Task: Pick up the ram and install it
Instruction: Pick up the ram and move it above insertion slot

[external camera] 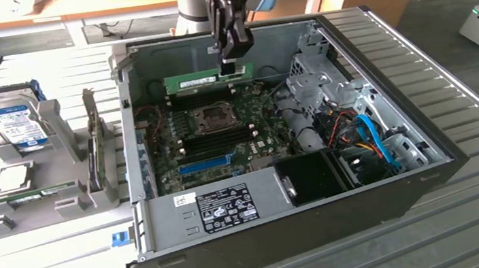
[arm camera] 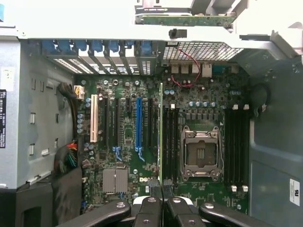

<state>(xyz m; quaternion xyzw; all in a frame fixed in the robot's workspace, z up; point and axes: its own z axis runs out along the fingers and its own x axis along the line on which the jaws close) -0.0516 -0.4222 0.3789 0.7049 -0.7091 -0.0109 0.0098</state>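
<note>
Gripper (external camera: 232, 65) pinching ram (external camera: 192, 80), its middle hidden, apparently above motherboard (external camera: 253, 136)

The gripper (external camera: 231, 68) hangs over the open computer case (external camera: 324, 230), clamped tight on the ram (external camera: 194, 80), which sits level above the far end of the motherboard (external camera: 221, 133). Off to the exterior view's left, a hard drive (external camera: 18, 120) stands in a gray rack (external camera: 73, 189) on the table (external camera: 470, 229).
</note>
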